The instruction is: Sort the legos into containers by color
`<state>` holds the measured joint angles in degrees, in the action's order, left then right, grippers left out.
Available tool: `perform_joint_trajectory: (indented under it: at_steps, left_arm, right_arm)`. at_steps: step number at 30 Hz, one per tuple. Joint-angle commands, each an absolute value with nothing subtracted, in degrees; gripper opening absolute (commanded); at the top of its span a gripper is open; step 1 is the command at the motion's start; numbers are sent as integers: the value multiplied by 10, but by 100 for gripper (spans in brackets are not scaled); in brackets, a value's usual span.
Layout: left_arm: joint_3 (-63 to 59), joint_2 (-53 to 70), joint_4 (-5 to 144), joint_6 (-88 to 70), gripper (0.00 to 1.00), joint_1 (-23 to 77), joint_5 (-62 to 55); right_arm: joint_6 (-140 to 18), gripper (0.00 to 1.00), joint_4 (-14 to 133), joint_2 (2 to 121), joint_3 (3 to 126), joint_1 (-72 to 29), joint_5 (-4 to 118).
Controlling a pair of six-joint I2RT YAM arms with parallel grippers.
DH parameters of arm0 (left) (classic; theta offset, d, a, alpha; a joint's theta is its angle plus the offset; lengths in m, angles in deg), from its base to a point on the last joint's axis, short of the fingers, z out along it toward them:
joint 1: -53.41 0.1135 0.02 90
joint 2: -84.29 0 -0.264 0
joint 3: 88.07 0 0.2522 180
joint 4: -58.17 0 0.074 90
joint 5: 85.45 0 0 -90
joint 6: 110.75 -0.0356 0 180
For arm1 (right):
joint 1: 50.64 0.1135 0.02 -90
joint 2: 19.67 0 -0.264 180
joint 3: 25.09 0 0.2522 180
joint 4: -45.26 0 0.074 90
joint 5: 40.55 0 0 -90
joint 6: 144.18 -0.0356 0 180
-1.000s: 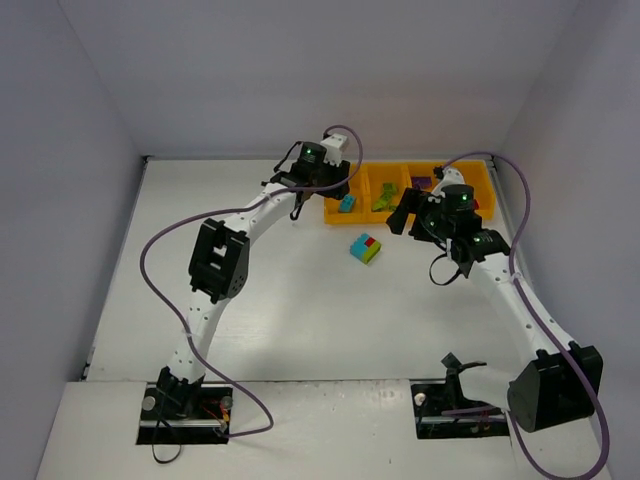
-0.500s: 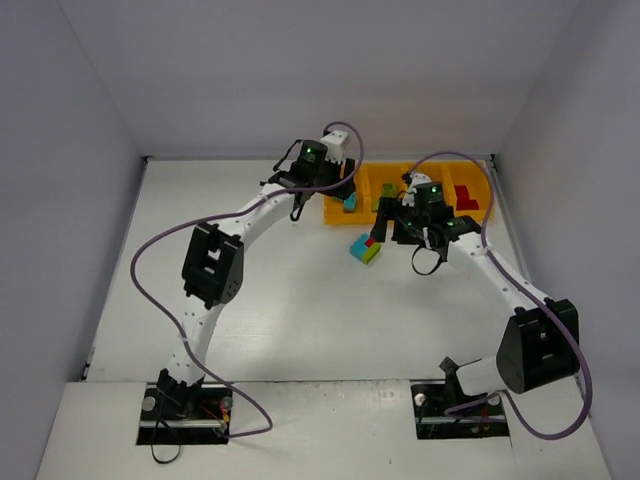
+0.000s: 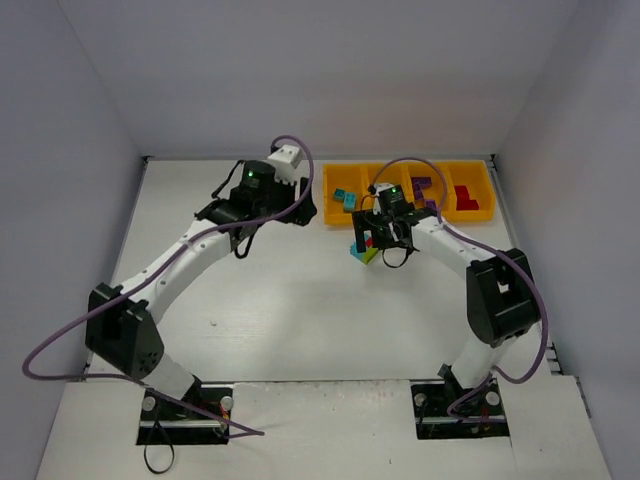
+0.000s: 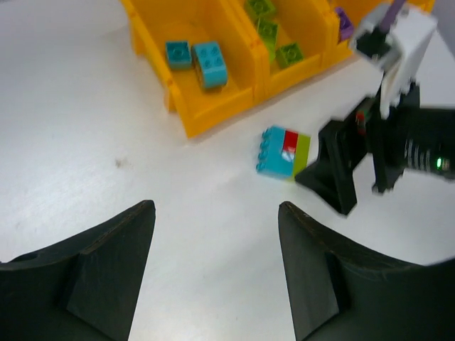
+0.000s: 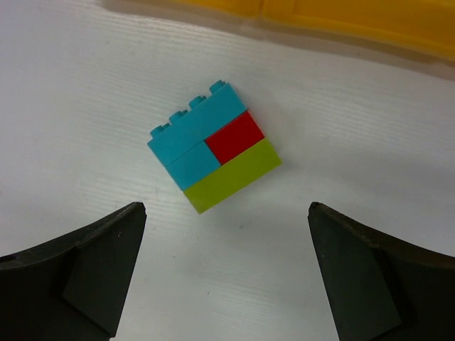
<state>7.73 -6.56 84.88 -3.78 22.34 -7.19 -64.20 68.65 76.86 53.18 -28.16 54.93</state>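
Note:
A joined cluster of teal, red and lime legos (image 3: 362,251) (image 4: 283,152) (image 5: 213,158) lies on the white table just in front of the orange-yellow tray (image 3: 335,222) (image 4: 213,114). My right gripper (image 3: 373,236) (image 5: 226,206) hovers over the cluster, open wide, with the cluster just beyond its fingertips. My left gripper (image 3: 298,212) (image 4: 215,206) is open and empty over bare table, left of the tray. Two teal bricks (image 3: 345,197) (image 4: 199,57) lie in the leftmost compartment. Lime bricks (image 4: 270,28) fill the second, purple (image 3: 425,188) the third, red (image 3: 465,193) the rightmost.
The tray stands along the back wall at the right. White walls close the table at the back and both sides. The right arm (image 4: 398,135) reaches across the front of the tray's middle compartments.
The left arm has drawn back leftward from the tray and its gripper has opened. The right arm has swung left from the tray to above the cluster, jaws opening wider.

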Motion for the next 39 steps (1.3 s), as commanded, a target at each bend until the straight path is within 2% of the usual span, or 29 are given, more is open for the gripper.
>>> perform_joint_trajectory:
  at_steps: [1,8,13,20,27,32,39]
  left_arm:
    - [18,-9,879,-39,64,238,-56]
    - [-78,68,888,-17,64,248,-62]
    - [-98,91,903,-25,64,249,-50]
    - [-102,92,910,-34,64,253,-41]
    - [-84,66,904,-35,64,254,-57]
    - [-77,54,904,-34,64,255,-62]
    - [-74,55,910,-34,64,256,-56]
  right_arm:
    - [-602,95,656,798,577,-286,534]
    - [-566,93,604,845,585,-295,585]
    - [-548,92,595,868,585,-306,635]
    - [-547,91,571,839,527,-265,695]
    - [-552,90,567,813,484,-237,656]
    - [-582,87,567,808,483,-230,582]
    - [-699,90,567,807,497,-189,520]
